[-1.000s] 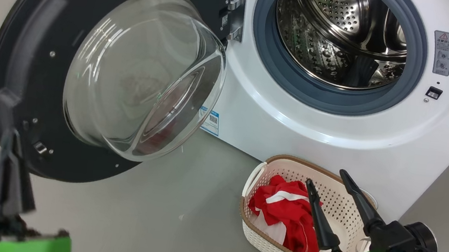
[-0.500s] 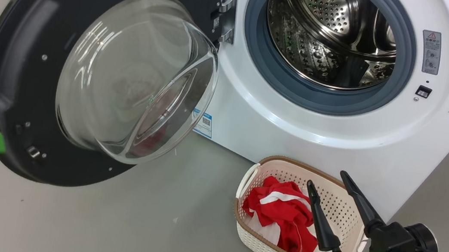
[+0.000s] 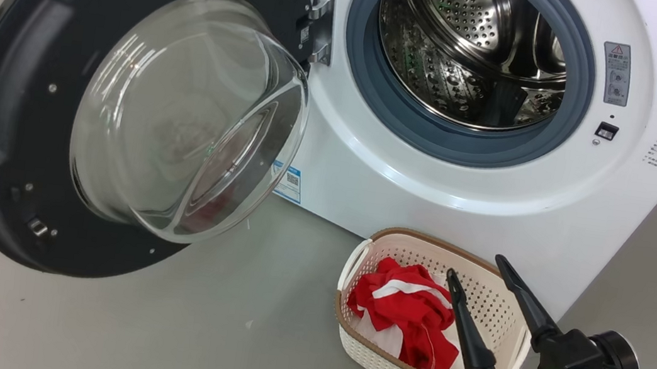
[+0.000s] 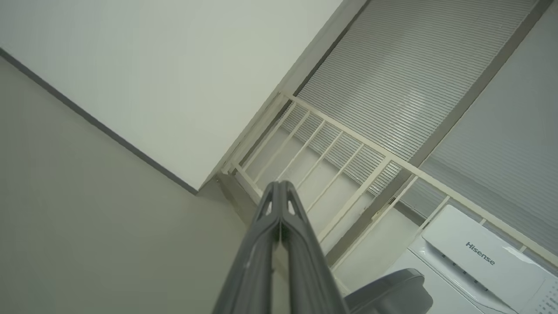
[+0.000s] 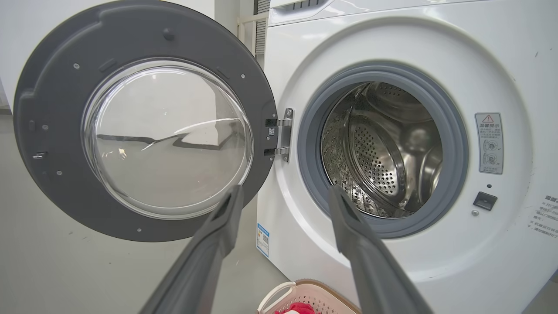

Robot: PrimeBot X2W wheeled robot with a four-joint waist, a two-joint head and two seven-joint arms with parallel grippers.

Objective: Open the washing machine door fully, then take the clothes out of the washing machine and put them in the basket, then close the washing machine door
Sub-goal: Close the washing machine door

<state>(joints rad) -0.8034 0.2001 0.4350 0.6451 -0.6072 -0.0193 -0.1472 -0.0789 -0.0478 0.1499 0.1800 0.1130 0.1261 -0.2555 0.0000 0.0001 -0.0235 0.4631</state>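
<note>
The washing machine (image 3: 493, 187) stands open. Left of its drum the door (image 3: 7, 72) hangs wide, glass bowl bulging toward the robot. At its foot is the basket (image 3: 387, 364), holding the clothes (image 3: 407, 309). The right gripper (image 3: 475, 265), fingers spread, points at the machine. The left gripper (image 4: 279, 185) is pressed together.

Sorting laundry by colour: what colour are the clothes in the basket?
The clothes are red with white stripes; head view shows them best.

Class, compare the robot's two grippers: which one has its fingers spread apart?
The right gripper: its two dark fingers stand well apart, whereas the left gripper has its fingers pressed together along their length.
</note>
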